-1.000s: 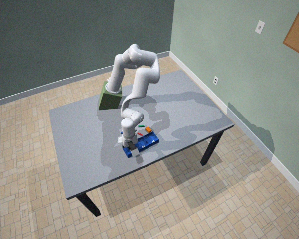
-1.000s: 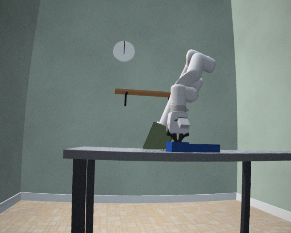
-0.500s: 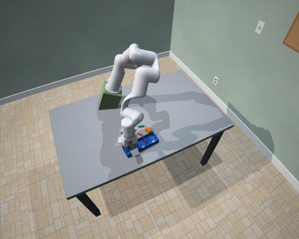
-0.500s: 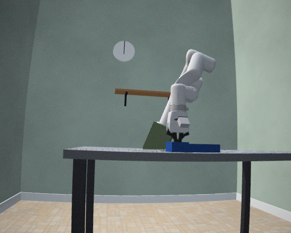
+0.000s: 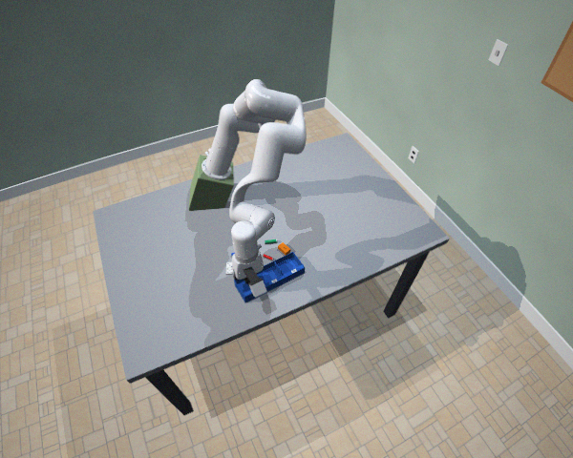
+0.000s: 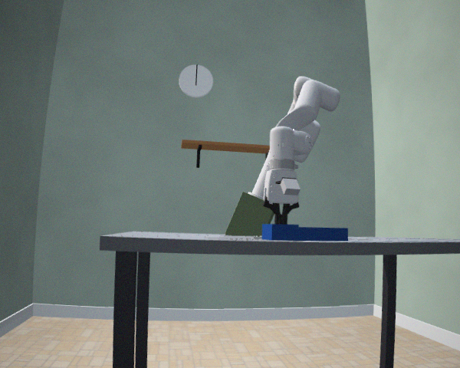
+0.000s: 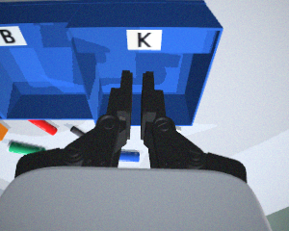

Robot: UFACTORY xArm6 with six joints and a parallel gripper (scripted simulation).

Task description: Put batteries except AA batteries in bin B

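Observation:
A blue three-part bin (image 5: pixel 272 277) stands near the table's front edge; in the wrist view two of its compartments are marked B (image 7: pixel 39 77) and K (image 7: pixel 149 72). My gripper (image 7: pixel 137 87) hangs just above the K compartment, shut, with nothing seen between the fingers; it also shows in the side view (image 6: pixel 281 219). Behind the bin on the table lie a green cylinder (image 5: pixel 270 241), a red cylinder (image 5: pixel 267 257), an orange block (image 5: pixel 284 249), a small dark cylinder (image 7: pixel 77 130) and a small blue cylinder (image 7: pixel 129 155). Compartments B and K look empty where I can see them.
A small white piece (image 5: pixel 227 268) lies on the table left of the wrist. The arm's green base block (image 5: pixel 210 184) stands at the table's back. The table's front edge is close to the bin.

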